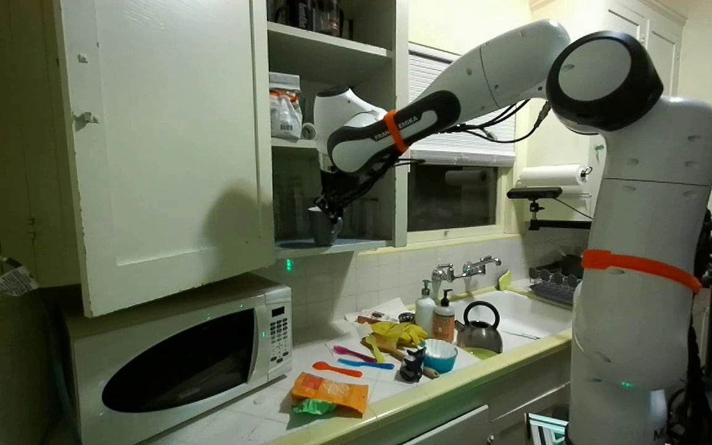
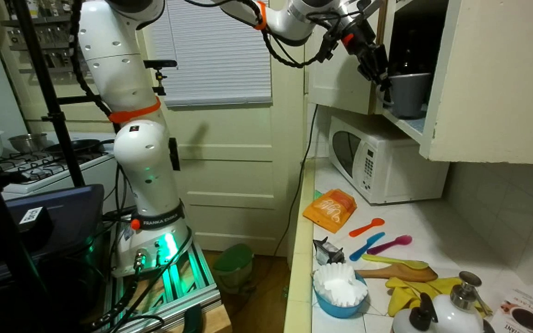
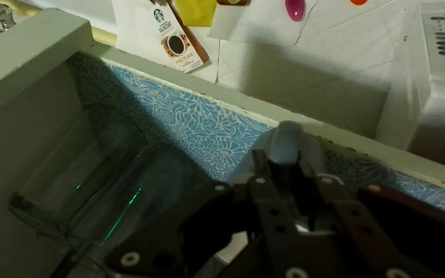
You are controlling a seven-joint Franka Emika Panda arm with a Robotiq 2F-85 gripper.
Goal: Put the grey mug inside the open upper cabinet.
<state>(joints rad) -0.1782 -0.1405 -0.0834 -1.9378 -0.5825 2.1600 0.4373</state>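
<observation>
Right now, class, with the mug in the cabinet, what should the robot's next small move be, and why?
Probably ease the jaws open slowly. They grip the mug by its handle, and in both exterior views the mug looks upright, its base apparently on the cabinet shelf, close to the front edge. Firm contact can't quite be confirmed, hence slowly.
</observation>
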